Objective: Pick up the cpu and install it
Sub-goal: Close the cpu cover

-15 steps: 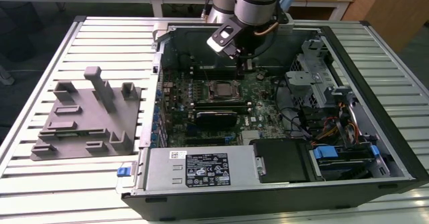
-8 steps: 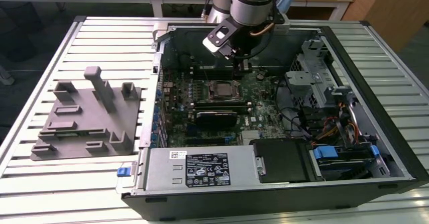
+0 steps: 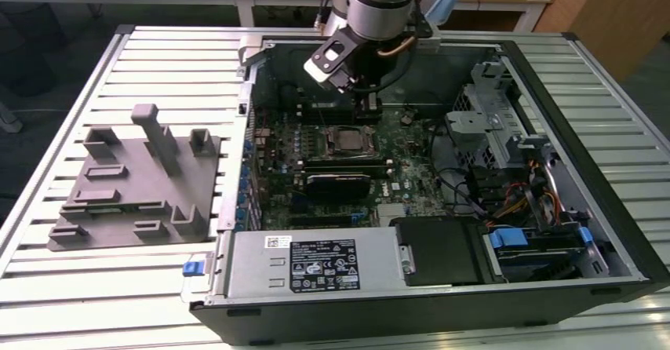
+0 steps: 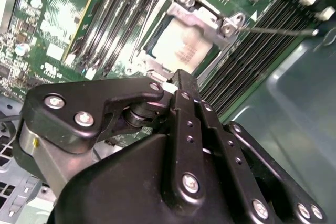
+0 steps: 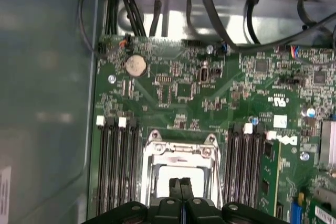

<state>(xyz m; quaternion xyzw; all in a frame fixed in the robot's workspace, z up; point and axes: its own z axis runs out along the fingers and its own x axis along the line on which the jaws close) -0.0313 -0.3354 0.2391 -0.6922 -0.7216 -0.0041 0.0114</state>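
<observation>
Status: the cpu is no longer a pick-up item. It lies flat inside the motherboard socket, centre of the exterior view, in the open PC case.

Both wrist views show its pale metal top square within the socket frame, no visible tilt.

The gripper hangs directly over the socket, slightly toward the back of the case in the exterior view. The fingers are pressed together with nothing between them, so it is clenched and empty. In the second wrist view the gripper tip sits just over the near edge of the socket. I can't tell whether it touches the chip or the frame.

The grey fixture block is on the tabletop at the exterior view's left, well apart from the case. I see no chip on it.

My read: pick and place are done.

Open item is retention. A thin lever rod sticks out sideways from the socket across the memory slots, which looks unlatched to me. I can't confirm from these views whether the clamp plate is down over the chip.
</observation>
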